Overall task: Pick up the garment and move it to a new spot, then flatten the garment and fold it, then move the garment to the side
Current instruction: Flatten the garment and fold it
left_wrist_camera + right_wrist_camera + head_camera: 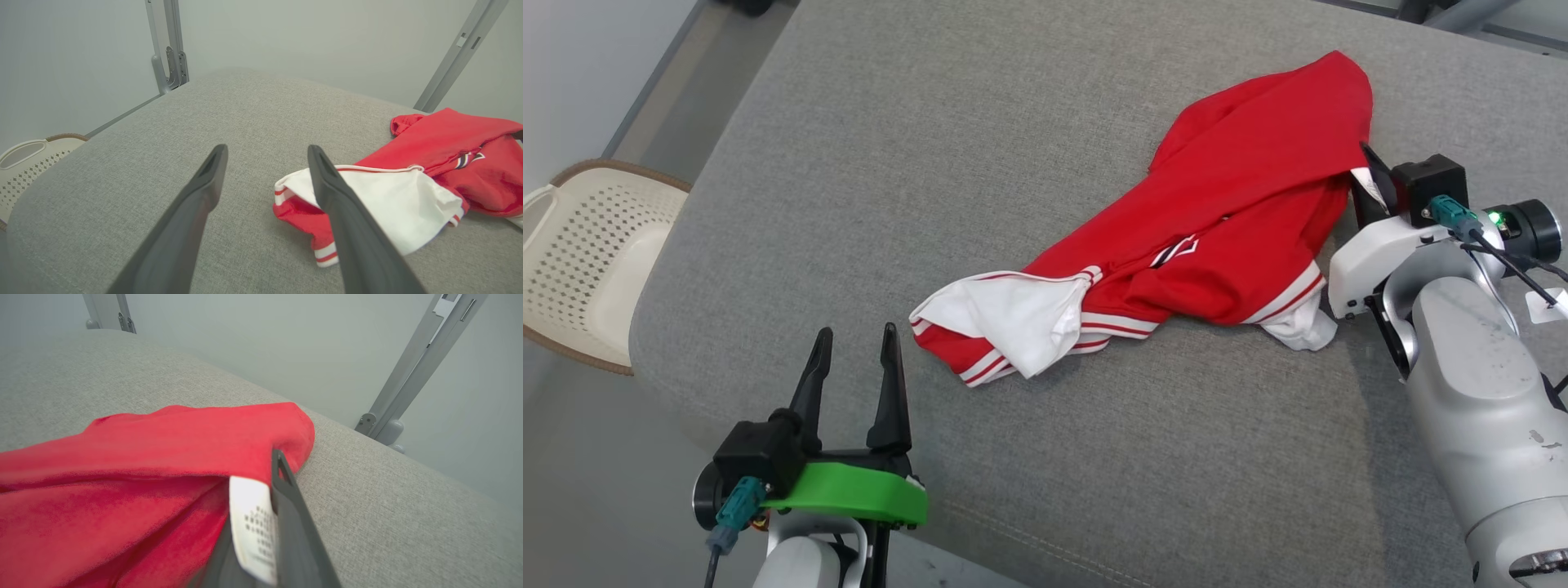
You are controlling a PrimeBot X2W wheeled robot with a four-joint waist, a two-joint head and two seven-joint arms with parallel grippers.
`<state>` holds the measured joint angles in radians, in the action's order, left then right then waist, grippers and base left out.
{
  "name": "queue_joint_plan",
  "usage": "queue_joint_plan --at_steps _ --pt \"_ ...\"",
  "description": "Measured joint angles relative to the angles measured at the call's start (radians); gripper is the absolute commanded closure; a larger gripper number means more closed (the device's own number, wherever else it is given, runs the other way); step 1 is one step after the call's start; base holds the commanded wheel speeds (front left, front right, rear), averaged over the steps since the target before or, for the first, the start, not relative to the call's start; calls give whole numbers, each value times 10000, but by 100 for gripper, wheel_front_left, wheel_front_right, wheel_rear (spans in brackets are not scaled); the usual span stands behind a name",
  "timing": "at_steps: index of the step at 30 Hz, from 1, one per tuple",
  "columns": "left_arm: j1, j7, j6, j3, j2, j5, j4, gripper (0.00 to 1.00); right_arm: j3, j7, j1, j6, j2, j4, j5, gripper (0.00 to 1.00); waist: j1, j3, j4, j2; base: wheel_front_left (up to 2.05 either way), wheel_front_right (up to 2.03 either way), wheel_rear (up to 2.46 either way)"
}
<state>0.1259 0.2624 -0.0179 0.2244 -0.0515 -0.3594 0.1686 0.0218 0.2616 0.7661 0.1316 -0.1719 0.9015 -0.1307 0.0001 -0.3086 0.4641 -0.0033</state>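
Scene: a red garment point(1225, 237) with white striped trim lies crumpled on a grey cushioned top point(890, 147), toward the 2 o'clock part of the head view.
Long axis: the cloth runs from a white-lined end point(1005, 314) at about 8 o'clock to a rounded red end at about 1 o'clock.
Right claw: the right gripper point(1368, 175) sits at the garment's 3 o'clock edge, fingers pressed together and pinching its white care label point(253, 526).
Left claw: the left gripper point(854, 359) hovers at 7 o'clock with its fingers spread and nothing between them; the white-lined end lies at about 2 o'clock from it, near but apart.
Key relation: seen from the right claw, almost all the cloth trails off toward 9 o'clock, so a lift should drag the bundle by that one edge.
Nearer arm: the right, already on the cloth; the left looks best placed for the striped end.
Step, as judged: the pick-up, with the garment not yet off the top.
Edge of frame: a pale perforated basket point(596, 245) on the floor at 9 o'clock.
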Motion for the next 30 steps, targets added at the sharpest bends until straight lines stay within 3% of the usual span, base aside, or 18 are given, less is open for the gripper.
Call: queue_joint_plan --at_steps 10,18,30 --pt "-16 0 54 -48 10 84 -75 0 -384 0 -658 0 433 -2481 -1511 100 0 327 -950 0 0 0 0" --pt "-52 0 98 -77 17 201 -21 0 -815 -71 -2224 0 518 -4360 -3026 100 0 707 -2098 0 0 0 0" --pt "-92 0 360 328 17 253 303 0 -1400 -784 -5655 0 928 -5730 -2661 100 -1 1111 -3249 0 0 0 0"
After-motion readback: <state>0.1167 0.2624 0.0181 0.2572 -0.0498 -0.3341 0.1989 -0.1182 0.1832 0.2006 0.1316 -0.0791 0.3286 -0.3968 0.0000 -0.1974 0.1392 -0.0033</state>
